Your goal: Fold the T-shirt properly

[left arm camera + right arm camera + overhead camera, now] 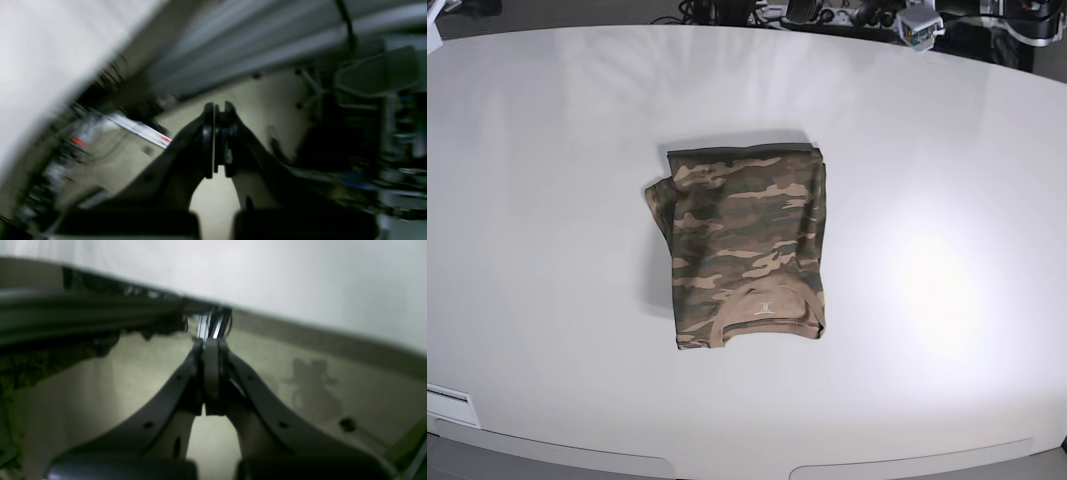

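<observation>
My left gripper [220,140] is clenched on nothing, its fingers pressed flat together. My right gripper [210,373] is clenched the same way, with nothing between its fingers. Only the right one shows in the base view. The T-shirt [745,245] lies folded into a compact rectangle near the middle of the white table [947,280], collar [762,305] and small white label toward the near edge. A bit of cloth sticks out along its left side. Cables [827,12] and gear crowd the far edge.
</observation>
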Controlling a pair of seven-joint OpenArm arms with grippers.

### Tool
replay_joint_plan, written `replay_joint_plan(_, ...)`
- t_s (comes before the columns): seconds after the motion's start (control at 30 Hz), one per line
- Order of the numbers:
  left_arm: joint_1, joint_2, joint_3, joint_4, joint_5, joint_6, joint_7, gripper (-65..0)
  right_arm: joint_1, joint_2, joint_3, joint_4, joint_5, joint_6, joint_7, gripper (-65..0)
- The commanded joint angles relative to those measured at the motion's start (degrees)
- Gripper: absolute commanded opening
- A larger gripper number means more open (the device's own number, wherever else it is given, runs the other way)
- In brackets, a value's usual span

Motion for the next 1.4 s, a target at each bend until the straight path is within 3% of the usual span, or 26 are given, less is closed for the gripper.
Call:
replay_joint_plan(0.0, 2.9, -0.3, -0.5, 0.8, -1.4, -0.4, 0.2, -65.0, -2.2, -0.4, 0.3, 0.5, 0.9, 0.1, 0.2, -65.0)
replay_joint_plan(0.07, 7.0, -0.2, -0.4, 0.8, -0.9, -0.4, 0.0, -65.0, -4.3, -1.6, -0.8, 0.4, 0.9, 0.1, 0.2, -65.0)
replay_joint_plan(0.2, 12.5, 2.4, -0.4, -0.3, 8.0, -0.4, -3.9, -65.0, -6.0, -2.7, -7.9, -1.4, 0.7, 0.1, 0.2, -65.0)
replay_joint_plan(0.27, 14.1, 4.8, -0.4, -2.4, 12.8, -0.4, -6.6, -65.0, -6.0, -2.7, -12.7, -4.4, -3.4, 0.1, 1.5, -65.0)
replay_joint_plan(0.33, 14.5, 7.1, -0.4, -5.9, 16.0, -0.4, -8.4, -65.0, -5.8, -2.7, -17.8, -8.1, -9.1, 0.1, 6.3, -65.0)
replay_joint_plan(0.43, 13.9, 9.3, -0.2, -12.6, 17.4, -0.4, -11.0, -65.0, -4.3, -2.7, -25.1, -13.9, -17.1, 0.1, 11.9, -65.0)
replay_joint_plan(0.57, 11.0, 10.2, 3.2, -23.1, 18.1, -0.4, -10.8, -65.0, -0.4, -2.7, -33.5, -22.4, -24.2, 0.1, 15.0, -65.0)
replay_joint_plan(0.7, 6.7, 10.1, 9.2, -34.1, 23.7, -0.4, -12.0, -65.0, 3.8, -2.4, -39.9, -30.6, -30.3, 0.1, 18.3, -65.0)
replay_joint_plan(0.87, -0.4, 10.1, 15.9, -48.4, 34.2, -0.4, -21.9, -65.0, 8.9, -2.2, -47.3, -40.5, -43.7, -0.2, 28.8, -65.0)
replay_joint_plan(1.1, -12.3, 11.9, 21.0, -65.5, 50.7, -0.4, -39.3, -65.0, 17.3, -2.3, -56.2, -54.6, -59.2, -4.2, 47.9, -65.0)
replay_joint_plan(1.33, -24.7, 15.7, 22.6, -81.8, 65.7, -0.4, -55.7, -65.0, 29.0, -3.5, -66.6, -69.6, -72.0, -14.2, 64.2, -65.0)
replay_joint_plan(1.37, -26.3, 16.6, 22.6, -84.1, 67.7, 1.0, -58.1, -65.0, 30.7, -3.9, -68.0, -71.8, -72.6, -15.6, 65.8, -65.0)
